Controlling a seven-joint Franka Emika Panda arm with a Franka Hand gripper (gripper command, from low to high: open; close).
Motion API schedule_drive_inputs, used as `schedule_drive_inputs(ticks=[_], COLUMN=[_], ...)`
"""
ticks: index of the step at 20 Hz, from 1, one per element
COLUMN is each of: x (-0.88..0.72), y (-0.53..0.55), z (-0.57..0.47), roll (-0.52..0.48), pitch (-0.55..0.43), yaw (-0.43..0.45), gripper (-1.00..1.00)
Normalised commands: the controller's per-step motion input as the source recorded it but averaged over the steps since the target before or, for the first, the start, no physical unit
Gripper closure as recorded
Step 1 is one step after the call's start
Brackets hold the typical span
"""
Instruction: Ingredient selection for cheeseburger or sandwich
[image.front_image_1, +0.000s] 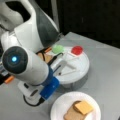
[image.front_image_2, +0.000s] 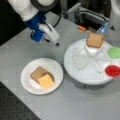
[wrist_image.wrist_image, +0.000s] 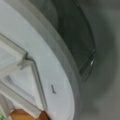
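Observation:
A white plate (image.front_image_1: 62, 105) (image.front_image_2: 53, 66) holds the sandwich stack: a tan bread square (image.front_image_1: 71, 115) (image.front_image_2: 38, 72), a dark patty edge (image.front_image_2: 51, 75) and a yellow-orange cheese square (image.front_image_1: 83, 107) (image.front_image_2: 46, 81) on top. On the round white divided tray (image.front_image_1: 80, 67) (image.front_image_2: 82, 72) (wrist_image.wrist_image: 60, 82) lie a second bread square (image.front_image_2: 95, 40) (wrist_image.wrist_image: 20, 116), a green leaf (image.front_image_1: 58, 48) (image.front_image_2: 114, 52) and a red disc (image.front_image_1: 76, 50) (image.front_image_2: 112, 70). My gripper (image.front_image_1: 60, 61) (image.front_image_2: 57, 43) hovers at the tray's rim, between plate and tray, open and holding nothing.
The grey table (image.front_image_2: 75, 105) carries both dishes. An orange object (image.front_image_2: 81, 28) and dark equipment (image.front_image_2: 92, 17) sit behind the tray. The arm's white body (image.front_image_1: 27, 62) hides the tray's left part in a front view. A dark mat (image.front_image_2: 15, 107) lies at the table's near corner.

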Motion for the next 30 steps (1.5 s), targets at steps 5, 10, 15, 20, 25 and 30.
schedule_drive_inputs(ticks=[5,10,15,20,25,30], x=[-0.52,-0.48,-0.35,-0.23,-0.18,-0.13], y=[0.49,0.34,0.38,0.4,0.18,0.09], z=[-0.08,-0.06,-0.05,-0.1,-0.17,-0.14], roll=[-0.466,-0.355,-0.289,-0.248,-0.197,-0.141], pitch=[-0.199,-0.226,-0.178,-0.139,-0.147,-0.145], yaw=[0.087,0.093,0.039,0.041,0.083,0.036], gripper=[-1.0,-1.0,-1.0,-1.0,-1.0,-1.0])
